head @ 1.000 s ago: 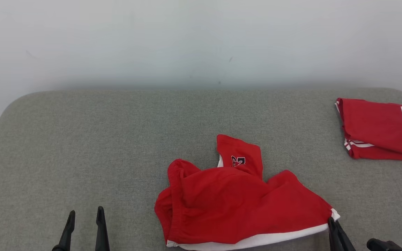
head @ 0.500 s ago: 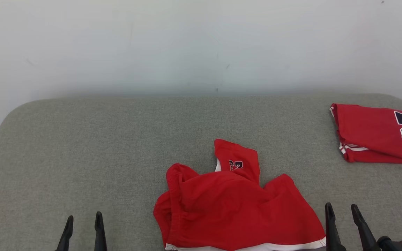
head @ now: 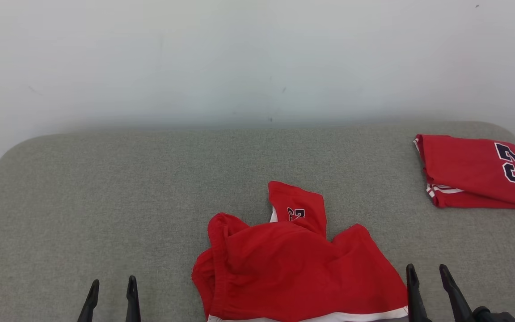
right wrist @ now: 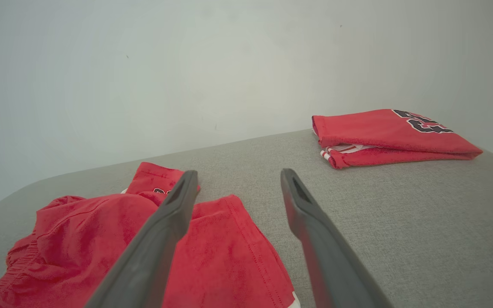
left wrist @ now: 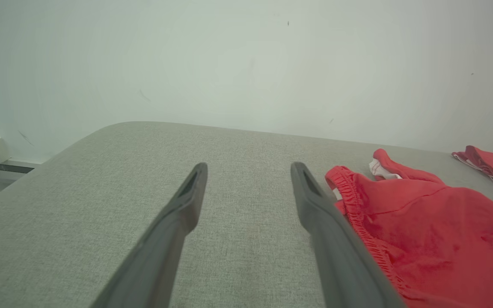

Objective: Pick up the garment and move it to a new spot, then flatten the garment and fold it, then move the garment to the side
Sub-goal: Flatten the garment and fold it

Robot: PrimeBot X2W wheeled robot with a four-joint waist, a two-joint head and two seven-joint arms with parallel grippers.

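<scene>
The garment is a crumpled pair of red shorts with a white hem and a dark number, lying at the near middle of the grey padded surface. It also appears in the left wrist view and the right wrist view. My right gripper stands open just right of the garment's hem corner, holding nothing. Well left of the garment, my left gripper hovers open and empty over bare fabric.
A second red garment, folded flat with a dark number on top, lies at the far right of the surface. A pale wall rises behind the surface's rounded back edge.
My right gripper has let go of the garment's white hem corner and opened, now standing just right of it. The head camera has shifted slightly. The left gripper stays open.
</scene>
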